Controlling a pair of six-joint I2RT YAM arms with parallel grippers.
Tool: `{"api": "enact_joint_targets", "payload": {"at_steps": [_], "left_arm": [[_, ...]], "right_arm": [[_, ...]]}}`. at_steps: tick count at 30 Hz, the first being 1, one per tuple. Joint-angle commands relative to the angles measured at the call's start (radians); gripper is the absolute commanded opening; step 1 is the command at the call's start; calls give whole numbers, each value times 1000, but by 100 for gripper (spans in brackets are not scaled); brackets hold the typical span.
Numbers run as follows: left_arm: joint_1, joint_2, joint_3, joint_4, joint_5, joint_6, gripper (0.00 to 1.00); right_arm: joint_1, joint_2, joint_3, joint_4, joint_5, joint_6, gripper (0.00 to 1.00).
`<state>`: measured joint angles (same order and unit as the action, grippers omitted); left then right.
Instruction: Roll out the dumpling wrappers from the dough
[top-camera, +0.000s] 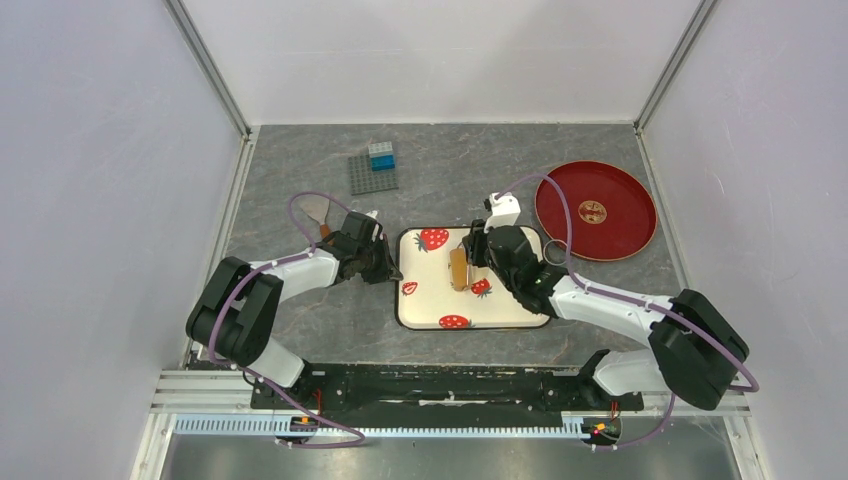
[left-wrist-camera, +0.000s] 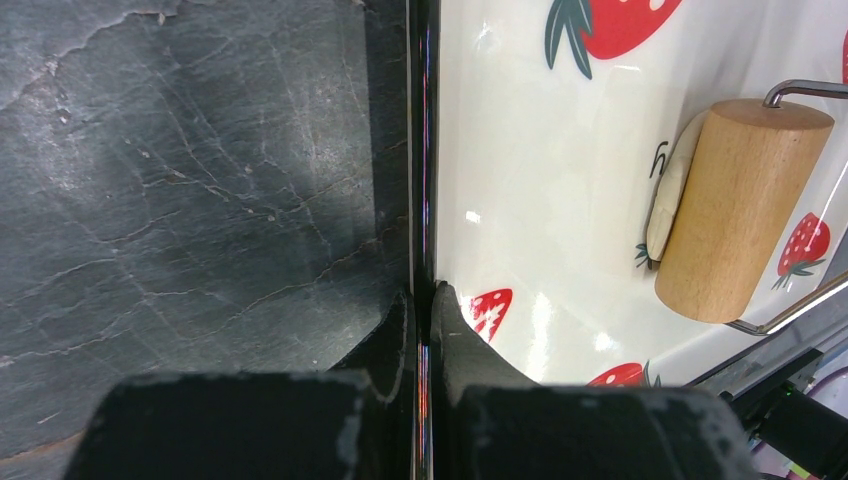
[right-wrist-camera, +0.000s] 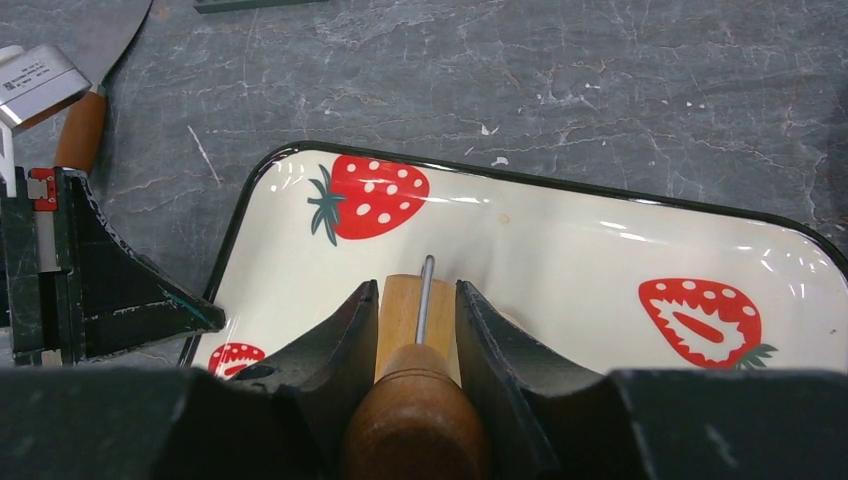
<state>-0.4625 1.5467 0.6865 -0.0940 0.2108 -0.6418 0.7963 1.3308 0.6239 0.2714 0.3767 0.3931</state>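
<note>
My left arm (top-camera: 295, 268) and right arm (top-camera: 610, 303) have white links and bulky black joints. A purple cable (top-camera: 300, 200) runs along each. My left gripper (left-wrist-camera: 425, 297) and right gripper (right-wrist-camera: 418, 300) are matte black with scuffed grey edges. A white box (top-camera: 503, 209) sits at 12 o'clock of the right wrist.

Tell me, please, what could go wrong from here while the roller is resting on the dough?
1. The dough peeks out along one side of the roller, pressed beneath it. It may stick to the wood and lift, or spread unevenly.
2. The left jaws pinch only the thin rim of the tray. A firm push of the roller could pull the rim free and let the tray slide.
</note>
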Motion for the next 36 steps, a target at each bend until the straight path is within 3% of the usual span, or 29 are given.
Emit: {"api": "enact_joint_targets", "payload": {"at_steps": [1, 15, 36], "left_arm": [[-15, 77, -42, -115, -103, 33, 2], [-16, 80, -41, -115, -103, 34, 2], [-16, 80, -42, -115, -101, 34, 2]], "right_arm": [[29, 39, -53, -286, -49, 13, 0], [35, 53, 53, -306, -33, -18, 0], [55, 48, 38, -297, 34, 143, 0]]}}
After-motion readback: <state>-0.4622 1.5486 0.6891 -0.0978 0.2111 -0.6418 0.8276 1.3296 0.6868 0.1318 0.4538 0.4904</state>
